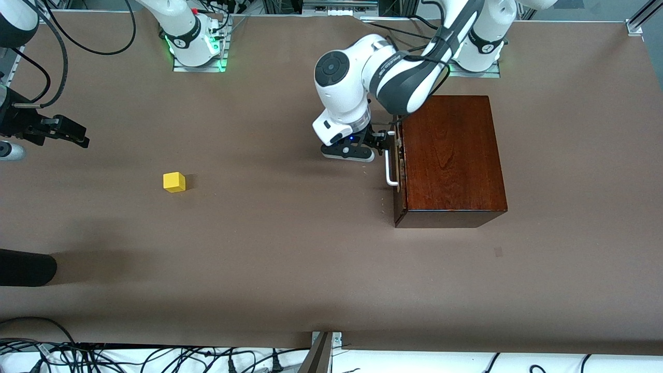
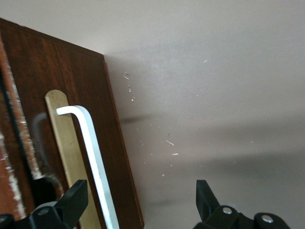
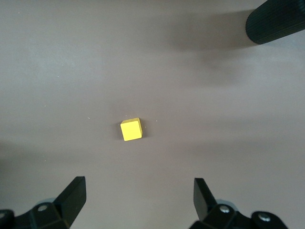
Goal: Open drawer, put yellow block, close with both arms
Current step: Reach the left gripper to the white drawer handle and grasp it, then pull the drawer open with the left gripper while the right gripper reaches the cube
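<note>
The dark mahogany box (image 1: 450, 155) stands at the left arm's end of the table. Its drawer (image 1: 398, 171) faces the right arm's end and sits close against the box. The white bar handle (image 1: 392, 167) also shows in the left wrist view (image 2: 95, 162). My left gripper (image 1: 386, 141) is at the handle, open (image 2: 140, 200), with the bar between its fingers and nearer one fingertip (image 2: 71, 200). The yellow block (image 1: 174, 182) lies on the table toward the right arm's end. My right gripper (image 1: 75, 135) hangs open above the table and holds nothing (image 3: 138, 198); the block (image 3: 131, 130) lies ahead of it.
A black cylinder (image 1: 26, 267) juts in over the table edge at the right arm's end, nearer the front camera than the block; it also shows in the right wrist view (image 3: 276, 19). Brown tabletop (image 1: 290, 233) lies between block and box.
</note>
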Available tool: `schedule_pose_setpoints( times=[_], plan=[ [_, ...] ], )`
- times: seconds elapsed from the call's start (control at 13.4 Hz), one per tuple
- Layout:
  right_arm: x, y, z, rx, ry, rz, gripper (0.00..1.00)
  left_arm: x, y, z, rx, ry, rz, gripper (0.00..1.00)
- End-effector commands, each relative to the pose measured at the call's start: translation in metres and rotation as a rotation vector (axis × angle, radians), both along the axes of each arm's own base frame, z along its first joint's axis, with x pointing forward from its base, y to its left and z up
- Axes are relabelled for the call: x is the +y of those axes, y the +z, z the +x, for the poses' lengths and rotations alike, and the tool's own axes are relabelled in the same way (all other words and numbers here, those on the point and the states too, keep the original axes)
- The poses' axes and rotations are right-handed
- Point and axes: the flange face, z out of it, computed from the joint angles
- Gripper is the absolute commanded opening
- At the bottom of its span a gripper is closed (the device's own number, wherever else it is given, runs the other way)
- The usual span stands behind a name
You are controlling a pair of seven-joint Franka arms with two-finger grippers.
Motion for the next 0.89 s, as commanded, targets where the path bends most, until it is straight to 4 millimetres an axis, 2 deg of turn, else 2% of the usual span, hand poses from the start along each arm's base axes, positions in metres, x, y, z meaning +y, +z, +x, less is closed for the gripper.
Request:
schedule_pose_setpoints(
  times=[0.0,0.3,0.45,0.6,0.82],
  plan=[
    [0.001,0.002,-0.001,0.006,-0.002,0.003,1.0,-0.001,-0.015,-0.005,-0.031,0.004,0.037,1.0],
    [0.004,0.001,-0.001,0.009,-0.001,0.003,1.0,0.005,-0.025,-0.006,-0.036,-0.023,0.078,1.0],
    [0.019,-0.003,0.0,0.015,0.025,0.002,1.0,0.011,-0.031,-0.004,-0.033,-0.024,0.094,1.0],
    [0.028,-0.018,0.007,0.027,0.042,-0.001,1.0,0.015,-0.033,-0.001,-0.031,-0.019,0.098,1.0],
    [0.032,-0.043,0.015,0.039,0.057,0.0,1.0,0.015,-0.043,-0.001,-0.021,-0.019,0.106,1.0]
  ],
)
